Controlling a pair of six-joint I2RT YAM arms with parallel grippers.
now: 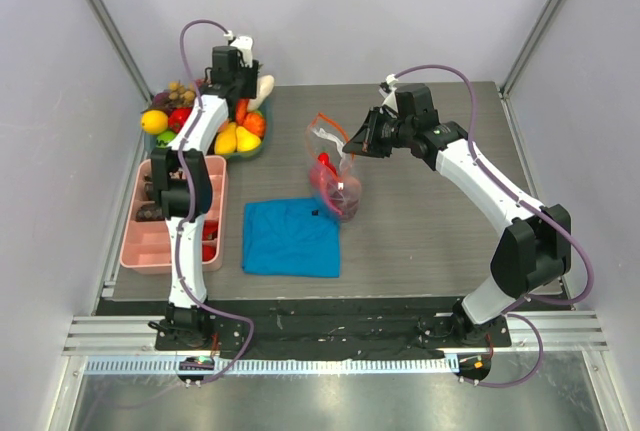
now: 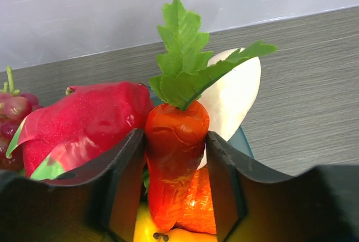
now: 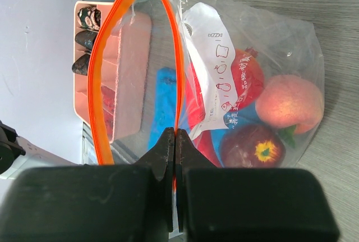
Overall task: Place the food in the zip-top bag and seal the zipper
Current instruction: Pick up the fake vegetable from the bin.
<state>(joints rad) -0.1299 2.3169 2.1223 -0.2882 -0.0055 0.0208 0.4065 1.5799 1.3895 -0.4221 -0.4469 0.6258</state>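
Your left gripper [image 2: 175, 134] holds its jaws at a middling width, one pad pressed against each side of the orange carrot [image 2: 174, 169]. The carrot stands upright between them, and its green top [image 2: 182, 68] rises past the fingertips. A red fruit [image 2: 84, 124] lies just left of the fingers, a white piece [image 2: 235, 96] sits behind the carrot to the right, and purple grapes [image 2: 14, 113] are farther left.

Your right gripper [image 3: 175, 141] is pinched tight on the zipper [image 3: 180, 73], which runs straight ahead from the fingertips while its other strip bows out to the left. The zip-top bag [image 3: 291, 45] spreads ahead and to the right of the fingers. Inside it are a pink peach [image 3: 291, 104], a dark red fruit [image 3: 255, 146] nearer the fingers and a red piece [image 3: 247, 76].
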